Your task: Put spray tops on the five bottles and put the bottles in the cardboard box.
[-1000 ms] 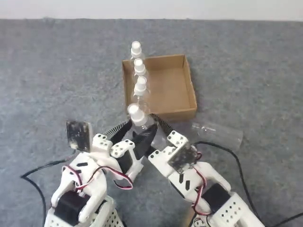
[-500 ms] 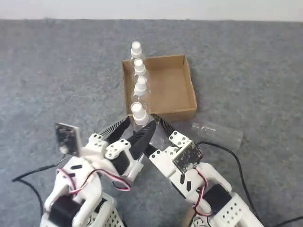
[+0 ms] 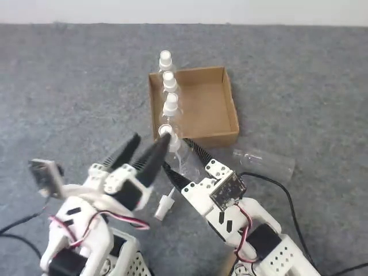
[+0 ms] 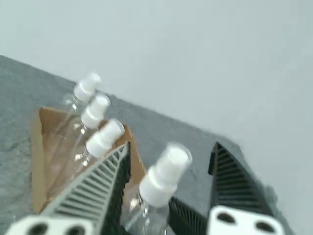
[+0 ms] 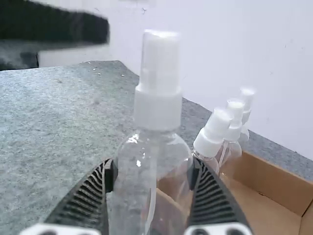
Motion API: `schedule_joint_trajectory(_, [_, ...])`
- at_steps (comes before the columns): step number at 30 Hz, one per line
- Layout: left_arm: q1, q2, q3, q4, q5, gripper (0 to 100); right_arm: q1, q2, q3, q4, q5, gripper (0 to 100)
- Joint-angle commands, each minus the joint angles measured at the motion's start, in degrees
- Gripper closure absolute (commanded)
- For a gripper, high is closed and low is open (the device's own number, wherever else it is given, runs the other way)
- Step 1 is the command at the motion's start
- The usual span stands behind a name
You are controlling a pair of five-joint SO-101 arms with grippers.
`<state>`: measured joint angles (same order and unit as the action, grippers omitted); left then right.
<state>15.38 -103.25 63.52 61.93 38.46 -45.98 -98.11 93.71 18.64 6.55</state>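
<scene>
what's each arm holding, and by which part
The right arm's jaws are shut on a clear bottle, around its body below the spray top. The left arm's jaws are open, holding nothing.
</scene>
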Motion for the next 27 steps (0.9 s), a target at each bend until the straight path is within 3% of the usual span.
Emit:
schedule_joint_trajectory(1, [-5.4, -1.2, -2.2, -4.3, 3.9, 76, 0.5, -1.3, -0.4, -0.4, 1.4, 99.2])
schedule_joint_trajectory(10, [-12.0, -1.1, 6.0, -10.0, 7.5, 76, 0.4, -1.9, -0.5, 0.0, 1.4, 99.2])
schedule_joint_trajectory(16, [-7.2, -1.1, 12.9, -13.5, 2.8, 76, 0.4, -2.0, -0.8, 0.1, 1.2, 99.2])
schedule_joint_trajectory(27, [1.8, -1.1, 15.7, -10.3, -4.3, 76, 0.4, -2.0, -0.8, 0.1, 1.3, 99.2])
